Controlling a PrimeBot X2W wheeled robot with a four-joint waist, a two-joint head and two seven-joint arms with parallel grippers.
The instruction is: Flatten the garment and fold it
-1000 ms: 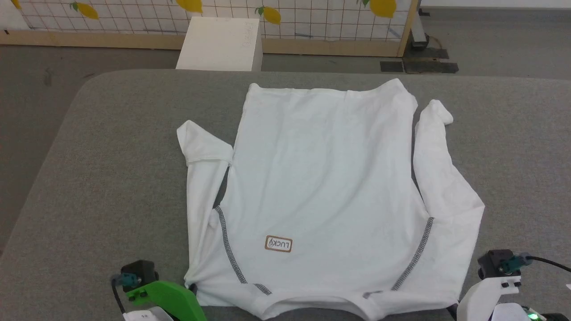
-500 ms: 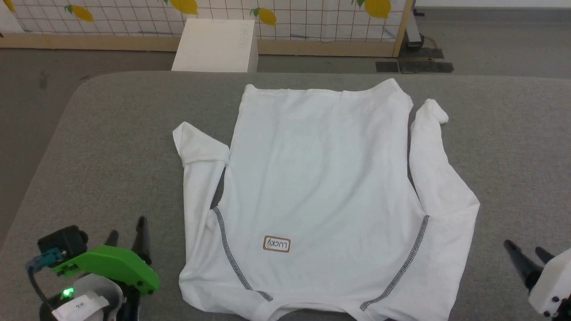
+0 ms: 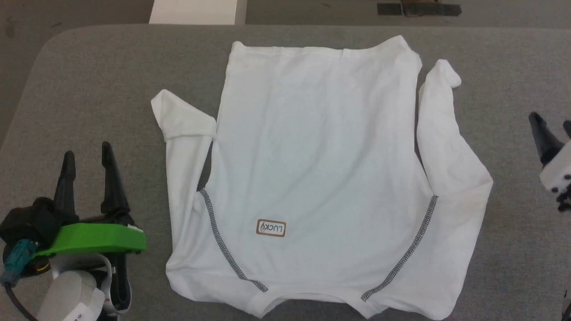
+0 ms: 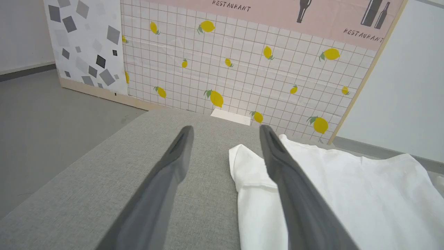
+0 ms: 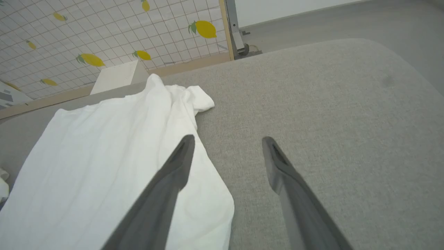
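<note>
The garment (image 3: 312, 169), a white long-sleeved shirt with grey zigzag seams and a small brown label, lies spread flat on the grey table (image 3: 89, 89), its collar toward me and its hem at the far side. Both sleeves lie folded alongside the body. My left gripper (image 3: 87, 154) hangs open left of the left sleeve (image 4: 256, 180), holding nothing. My right gripper (image 3: 551, 122) is open at the right edge of the head view, clear of the right sleeve (image 5: 194, 100). Both wrist views show spread, empty fingers with table, cloth, floor and partition beyond.
A white box (image 3: 196, 11) stands on the floor beyond the table's far edge. A lemon-patterned grid partition (image 4: 242, 69) stands behind it. Bare grey table surface lies on both sides of the garment.
Both grippers opened, let go of the garment's near corners and moved outward and farther up the table. The head camera tilted down, so the whole picture shifted.
</note>
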